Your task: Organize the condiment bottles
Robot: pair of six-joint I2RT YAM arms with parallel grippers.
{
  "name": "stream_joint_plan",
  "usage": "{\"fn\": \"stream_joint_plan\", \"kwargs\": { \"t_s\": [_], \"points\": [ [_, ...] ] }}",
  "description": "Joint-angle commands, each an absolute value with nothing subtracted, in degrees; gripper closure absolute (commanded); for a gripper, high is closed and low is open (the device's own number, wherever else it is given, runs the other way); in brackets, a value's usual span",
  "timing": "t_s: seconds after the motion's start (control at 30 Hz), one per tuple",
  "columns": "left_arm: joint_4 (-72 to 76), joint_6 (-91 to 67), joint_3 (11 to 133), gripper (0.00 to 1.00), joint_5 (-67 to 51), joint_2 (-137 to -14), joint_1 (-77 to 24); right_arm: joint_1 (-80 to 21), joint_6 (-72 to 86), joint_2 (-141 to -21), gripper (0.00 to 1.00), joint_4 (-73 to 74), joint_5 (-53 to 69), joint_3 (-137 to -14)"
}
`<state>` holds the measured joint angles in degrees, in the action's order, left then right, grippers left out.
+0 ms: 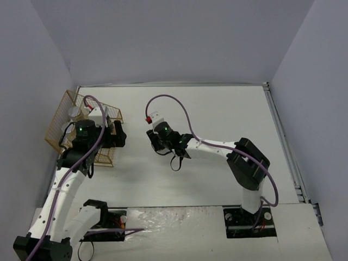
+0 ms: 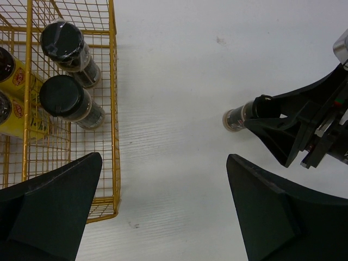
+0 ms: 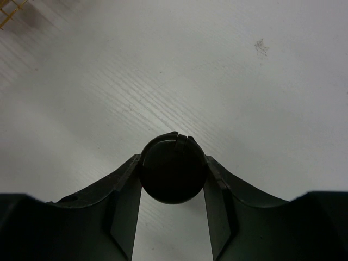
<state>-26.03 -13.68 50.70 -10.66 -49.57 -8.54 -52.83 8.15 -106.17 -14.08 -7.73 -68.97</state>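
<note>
I'm mid-transfer with the third of the short dark jars. The right gripper (image 3: 173,161) has its jaws pinching the black-lidded jar (image 3: 173,179) by the lid, one finger on each side. The right wrist view looks straight down the lid, so the jar hangs in line with the jaws. It sits over open worktop (image 1: 217,109), well apart from the gold wire rack (image 1: 64,117), which lies at about 9 o'clock from it in the top view. I cannot tell whether its base touches the worktop or hangs just above it.

The left gripper (image 2: 163,160) has its jaws spread wide and holds nothing. It hovers by the rack's right-hand wall. In the left wrist view the rack lies at 10 o'clock and the held jar at 3 o'clock. Inside the rack stand two black-lidded jars (image 2: 62,65), one just behind the other, and two yellow bottles (image 2: 13,95) against the left edge.

I judge the next move to be a lift and a sideways carry toward 9 o'clock. The jar has to clear the rack's wire wall and come down next to the two dark jars. The left arm crowds that approach, so I'd back it off or route around it first. A lid-only pinch could also let the jar swing.
</note>
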Motion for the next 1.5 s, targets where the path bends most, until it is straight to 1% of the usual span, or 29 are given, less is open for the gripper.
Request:
{"fn": "stream_joint_plan", "kwargs": {
  "t_s": [0.0, 0.07, 0.1, 0.13, 0.17, 0.2, 0.27, 0.37, 0.47, 0.5, 0.57, 0.77, 0.93, 1.03, 1.2, 1.27, 1.33, 1.47],
  "points": [
    [-21.11, -13.88, 51.68, 0.03, -14.45, -50.78, -8.09, -53.86, 6.86, -105.91, 0.67, -15.21, -8.35, -69.89],
    [-20.87, -14.02, 51.81, 0.03, -15.48, -51.42, -8.09, -54.1, 6.73, -105.37, 0.57, -15.21, -8.62, -69.56],
    [-20.71, -14.12, 51.73, 0.03, -15.86, -51.62, -8.09, -54.21, 6.79, -104.89, 0.5, -15.17, -8.82, -69.28],
    [-20.54, -14.4, 51.57, 0.03, -16.09, -51.79, -8.09, -54.16, 6.9, -104.23, 0.4, -15.01, -8.99, -68.95],
    [-20.43, -14.72, 51.51, 0.03, -16.57, -52.0, -8.11, -54.17, 6.94, -103.21, 0.34, -14.84, -8.98, -68.57],
    [-20.35, -15.08, 51.5, 0.03, -17.21, -52.24, -8.15, -54.21, 6.94, -101.97, 0.3, -14.68, -8.86, -68.17],
    [-19.93, -16.39, 51.72, 0.03, -18.13, -52.67, -8.26, -54.32, 6.83, -98.64, 0.17, -14.2, -8.7, -67.09],
    [-19.55, -18.88, 52.99, 0.03, -18.58, -53.96, -8.7, -54.32, 6.66, -93.37, 0.07, -11.44, -9.24, -65.75],
    [-20.35, -21.96, 55.27, 0.03, -16.75, -55.89, -10.8, -54.23, 6.5, -87.04, 0.01, -9.23, -11.72, -62.41],
    [-20.62, -22.06, 55.37, 0.03, -15.67, -56.02, -11.14, -54.21, 6.54, -86.55, 0.0, -8.57, -12.71, -61.08],
    [-20.19, -23.45, 56.76, 0.03, -10.39, -58.0, -16.34, -53.84, 7.05, -79.3, 0.0, -6.44, -16.53, -56.67],
    [-17.59, -28.26, 59.62, 0.03, 2.04, -65.86, -29.18, -49.48, 12.7, -65.76, 0.0, -2.17, -23.19, -46.56],
    [-16.0, -30.55, 63.02, 0.03, 8.99, -74.1, -35.72, -44.31, 18.36, -53.78, 0.0, -0.27, -24.68, -40.13],
    [-17.26, -32.44, 65.82, 0.03, 13.34, -78.53, -38.57, -43.04, 19.86, -47.92, 0.0, 1.52, -25.27, -38.09],
    [-19.69, -37.42, 68.34, 0.03, 17.1, -85.01, -40.04, -42.63, 20.02, -44.96, 0.0, 2.79, -26.47, -36.84],
    [-19.76, -38.68, 68.74, 0.08, 17.75, -86.75, -40.53, -42.54, 19.92, -44.91, 0.0, 2.9, -26.33, -36.7],
    [-20.12, -39.41, 69.34, 0.1, 18.16, -88.3, -41.12, -42.54, 20.06, -45.13, 0.0, 2.9, -26.22, -36.52],
    [-20.53, -40.16, 70.45, 0.2, 18.86, -91.3, -41.95, -42.45, 20.21, -45.15, 0.0, 2.9, -25.99, -36.04]
  ]
}}
